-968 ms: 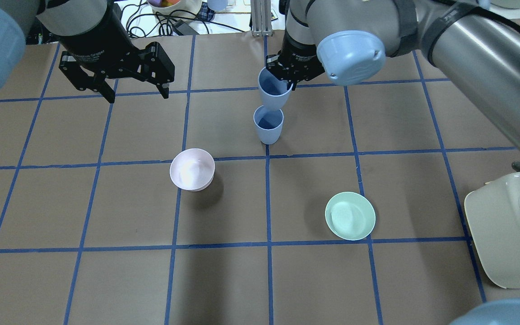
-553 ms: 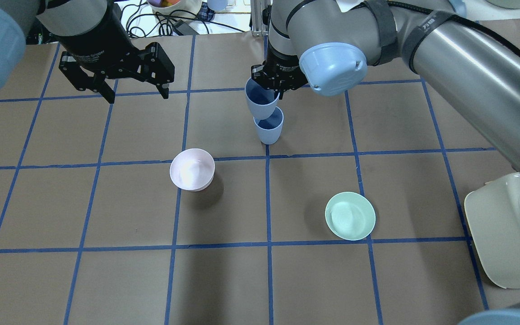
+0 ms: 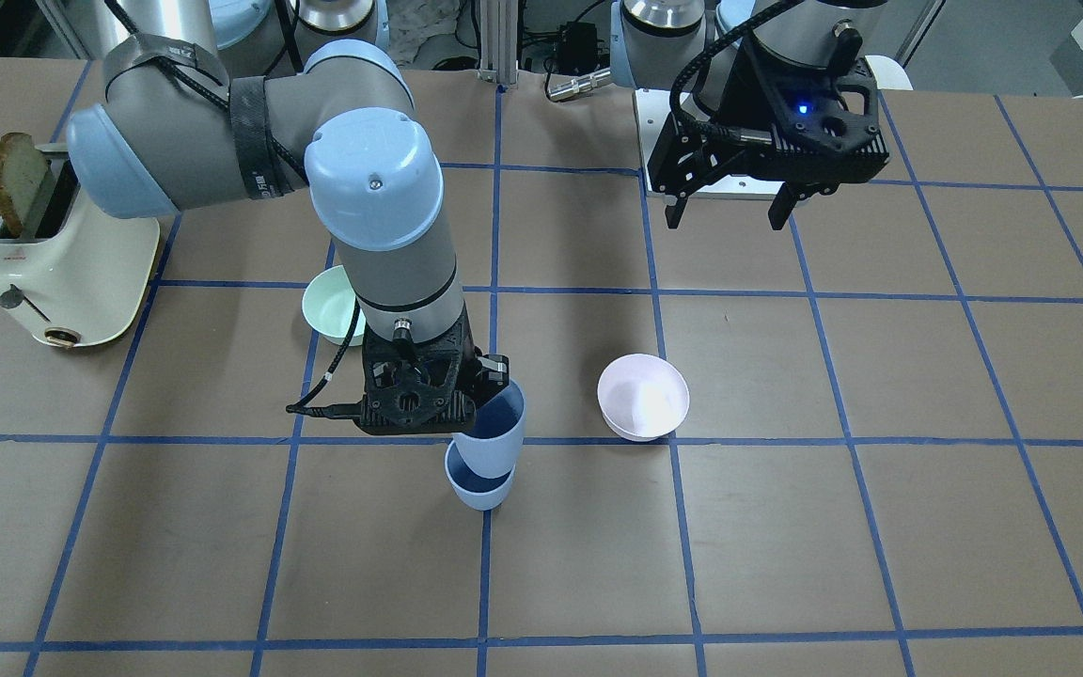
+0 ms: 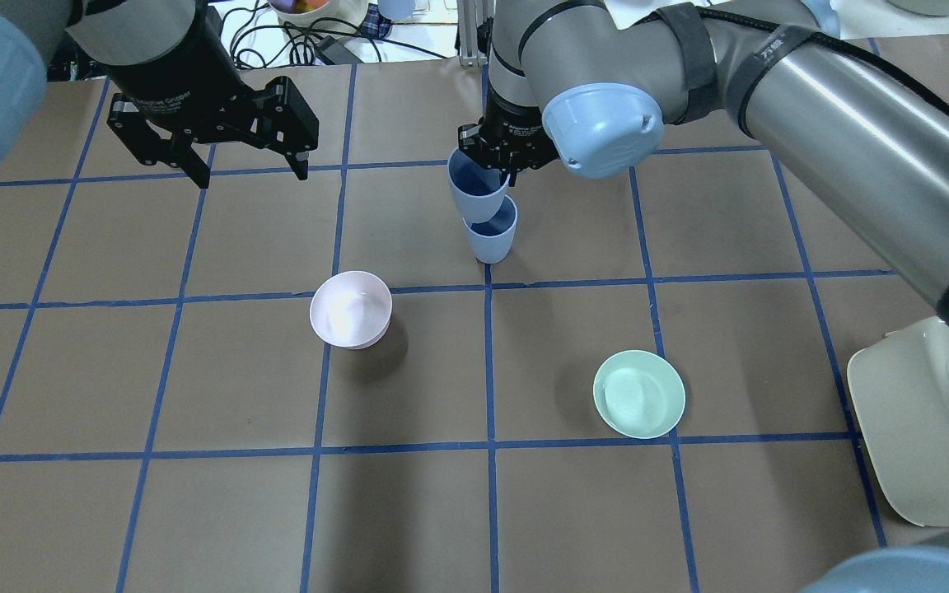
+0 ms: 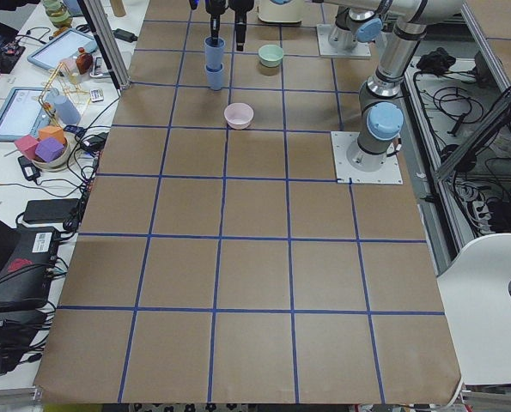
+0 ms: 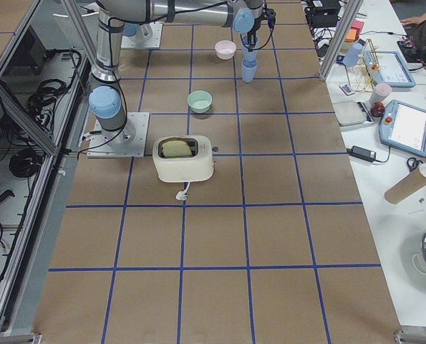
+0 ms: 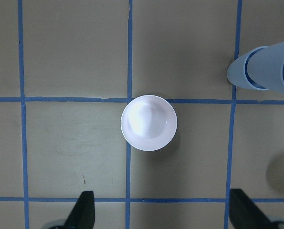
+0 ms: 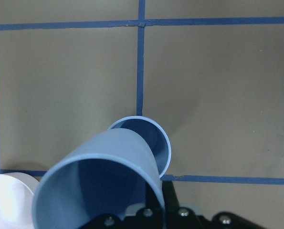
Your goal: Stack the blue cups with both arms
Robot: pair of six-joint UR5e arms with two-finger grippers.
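One blue cup (image 4: 491,237) stands upright on the table near the centre line; it also shows in the front view (image 3: 478,489). My right gripper (image 4: 497,165) is shut on the rim of the second blue cup (image 4: 473,191), which is tilted. Its base sits at the standing cup's mouth (image 3: 494,434). The right wrist view shows the held cup (image 8: 101,186) close up over the standing cup (image 8: 156,138). My left gripper (image 4: 248,169) is open and empty, raised over the far left of the table, apart from both cups.
A pale pink bowl (image 4: 351,309) sits left of centre, below my left gripper in its wrist view (image 7: 149,122). A mint-green bowl (image 4: 639,394) lies right of centre. A cream toaster (image 4: 927,420) with a bread slice (image 3: 20,183) stands at the right edge.
My right gripper has carried the held cup left and down, so its base now meets the standing cup's mouth. The left arm has not moved.
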